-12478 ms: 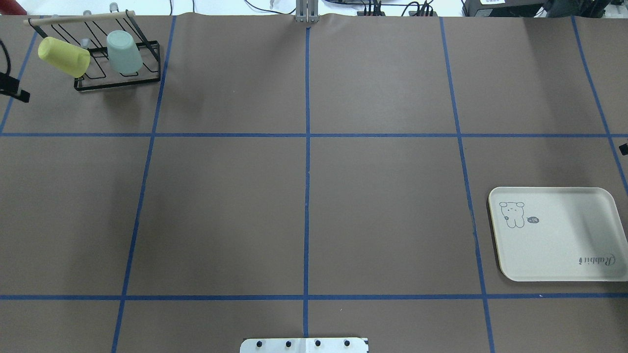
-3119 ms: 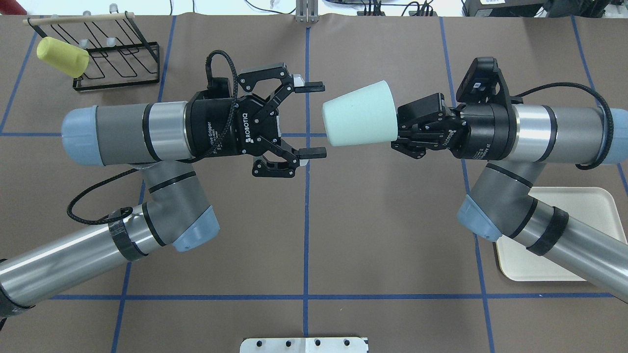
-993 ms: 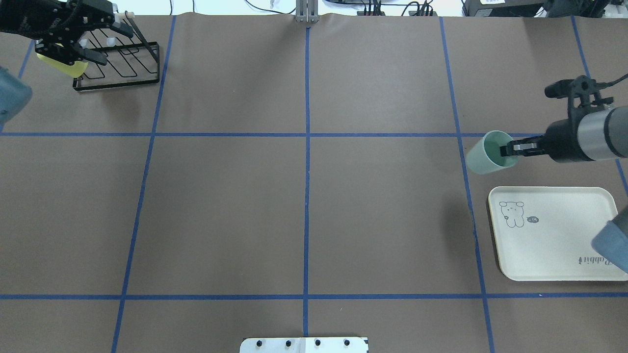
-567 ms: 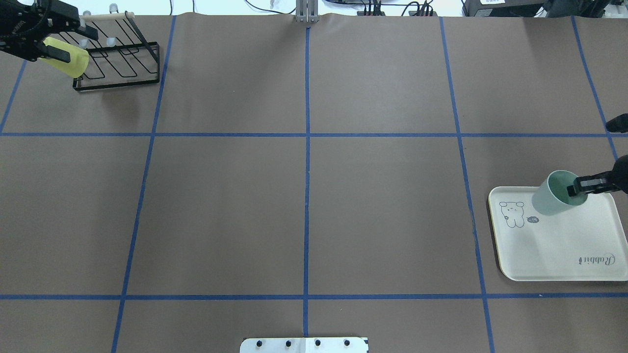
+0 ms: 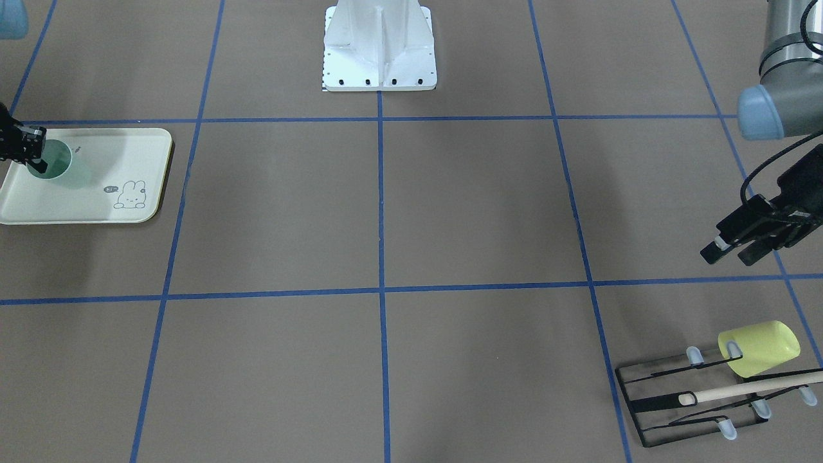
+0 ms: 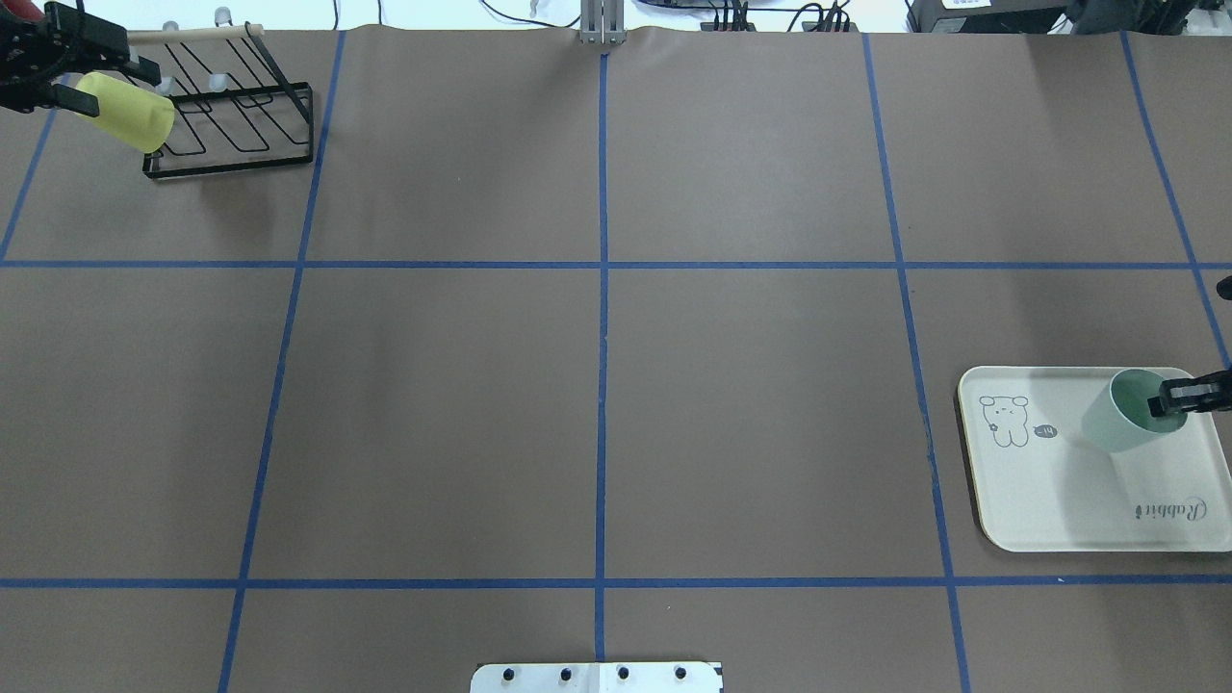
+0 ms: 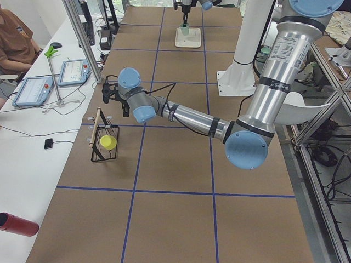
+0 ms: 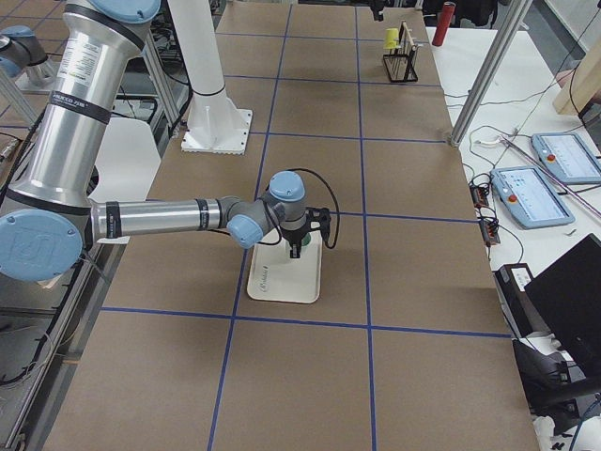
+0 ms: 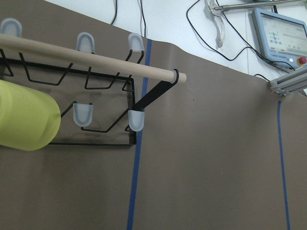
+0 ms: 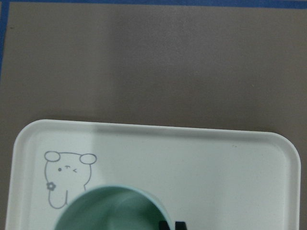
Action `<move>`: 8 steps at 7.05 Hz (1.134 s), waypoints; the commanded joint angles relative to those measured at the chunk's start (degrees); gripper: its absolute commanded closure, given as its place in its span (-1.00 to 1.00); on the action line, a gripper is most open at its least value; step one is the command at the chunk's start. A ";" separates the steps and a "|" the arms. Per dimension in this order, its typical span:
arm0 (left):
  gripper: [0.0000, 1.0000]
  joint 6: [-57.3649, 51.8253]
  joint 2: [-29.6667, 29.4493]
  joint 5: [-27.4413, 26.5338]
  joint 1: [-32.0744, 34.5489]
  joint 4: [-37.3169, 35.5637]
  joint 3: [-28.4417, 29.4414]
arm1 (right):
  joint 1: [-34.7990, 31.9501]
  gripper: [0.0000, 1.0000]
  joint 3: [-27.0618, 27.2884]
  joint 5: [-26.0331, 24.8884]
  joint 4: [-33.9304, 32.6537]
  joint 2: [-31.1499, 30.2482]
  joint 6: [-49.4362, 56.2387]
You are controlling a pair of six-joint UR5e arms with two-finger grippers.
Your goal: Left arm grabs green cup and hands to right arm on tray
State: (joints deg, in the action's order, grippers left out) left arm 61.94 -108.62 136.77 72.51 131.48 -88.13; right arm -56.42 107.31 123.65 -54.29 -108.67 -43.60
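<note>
The green cup [image 6: 1126, 419] stands upright at the far end of the cream tray [image 6: 1059, 500], mouth up. My right gripper [image 6: 1179, 397] is shut on its rim, one finger inside the cup. I cannot tell whether the cup's base touches the tray. In the front view the cup [image 5: 61, 168] and right gripper [image 5: 32, 154] are over the tray [image 5: 83, 206] at the left edge. The right wrist view shows the cup's rim [image 10: 112, 201] over the tray [image 10: 192, 158]. My left gripper [image 6: 111, 85] is open and empty by the rack, also in the front view [image 5: 726, 254].
A yellow-green cup [image 6: 130, 115] hangs on the black wire rack [image 6: 241, 144] at the far left corner; both show in the left wrist view, cup [image 9: 26, 120] and rack [image 9: 139, 96]. The robot's white base plate [image 5: 379, 45] is at the table's near edge.
My right gripper has carried the green cup from the middle of the table to over the tray's far end and lowered it. My left gripper has drawn back left near the rack, still open.
</note>
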 commanded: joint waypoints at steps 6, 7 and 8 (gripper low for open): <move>-1.00 -1.56 1.56 -0.36 0.35 -5.27 -5.38 | 3.34 -1.00 -1.06 -0.08 2.87 -1.28 -0.08; -1.00 -2.17 2.35 -0.36 0.35 -5.27 -6.08 | 2.81 -1.00 0.34 -0.08 2.96 -1.37 0.00; -1.00 -6.09 4.71 -1.41 0.53 -5.53 -6.87 | -0.93 -1.00 2.53 0.53 2.96 -1.37 0.09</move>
State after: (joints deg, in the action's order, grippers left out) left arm 59.11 -106.07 136.19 72.92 126.29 -94.02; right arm -54.34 107.67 123.71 -51.37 -110.00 -43.60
